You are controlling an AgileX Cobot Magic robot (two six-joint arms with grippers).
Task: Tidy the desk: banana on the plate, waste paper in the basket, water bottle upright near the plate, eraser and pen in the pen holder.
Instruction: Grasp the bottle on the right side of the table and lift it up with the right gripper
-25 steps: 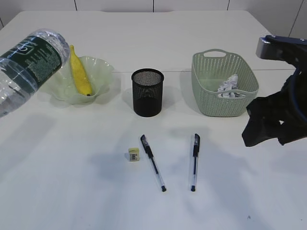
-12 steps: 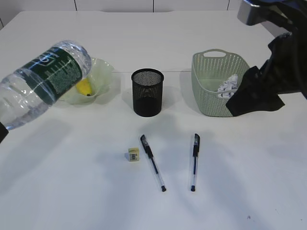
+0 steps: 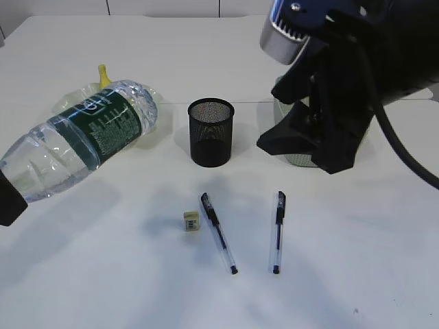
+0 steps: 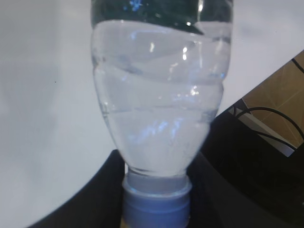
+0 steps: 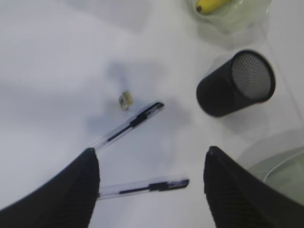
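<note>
Gripping the water bottle (image 3: pixel 79 140) at its cap end, the left gripper (image 4: pixel 156 209) has its jaws closed partway around the neck, and the bottle hangs tilted in the air over the left of the desk (image 3: pixel 103 274), base pointing far and right toward the plate (image 3: pixel 68 99). The right gripper (image 5: pixel 152 166) stands wide open with nothing between its fingers; from where I stand its arm looms over the right middle, hiding most of the basket (image 3: pixel 302 159), and its wrist view looks down on the pens.

By my reckoning the job is about half done. The banana (image 3: pixel 103 74) seems to be on the plate already, only its tip showing past the bottle. I cannot see the waste paper from here, so I cannot say whether it is in the basket. The bottle is lifted but not yet stood upright near the plate.

Left to do: the pen holder (image 3: pixel 210 132) stands in the middle, apparently empty. On its near side lie two pens, the left pen (image 3: pixel 219 232) slanted and the right pen (image 3: pixel 277 232) nearly straight, well apart. The eraser (image 3: pixel 191 221) sits just left of the left pen.
</note>
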